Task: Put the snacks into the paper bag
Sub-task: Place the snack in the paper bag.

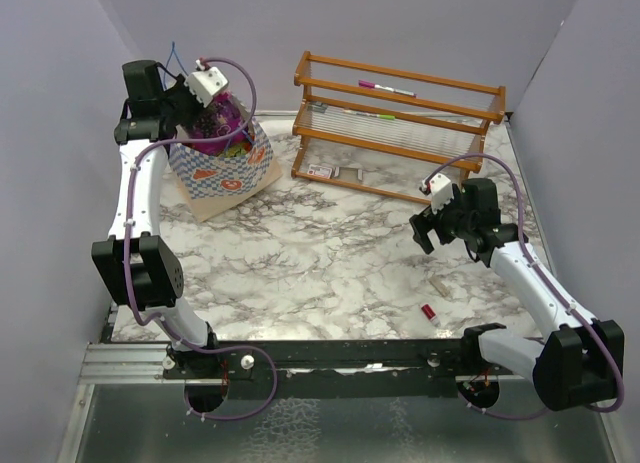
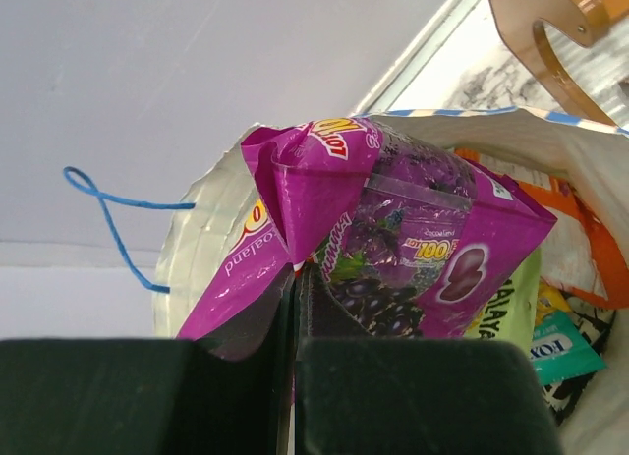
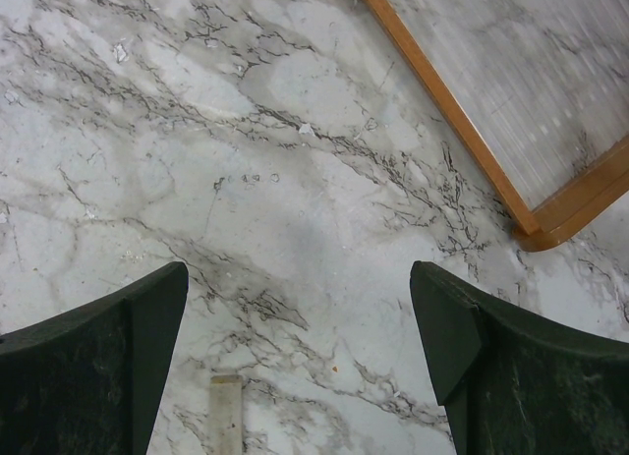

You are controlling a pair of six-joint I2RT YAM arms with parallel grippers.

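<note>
The crinkly purple snack packet [image 2: 393, 229] bore "100" in yellow-and-red lettering. The flat teal packet [image 2: 562, 349] beside it read "FOX". Some other print stayed illegible.

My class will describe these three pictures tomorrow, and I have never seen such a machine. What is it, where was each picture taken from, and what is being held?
These are two robot arms bolted at the near edge of a marble table. The wide picture looks down from above and behind them; the other two come from a camera on each wrist, so the dark blocks at the bottom are that arm's own fingers. The left gripper is shut on a purple snack packet at the mouth of a checked paper bag that already holds other packets. The right gripper is open and empty, above the table. Also there: a wooden rack, a tiny red cylinder and a small beige stick.
</note>
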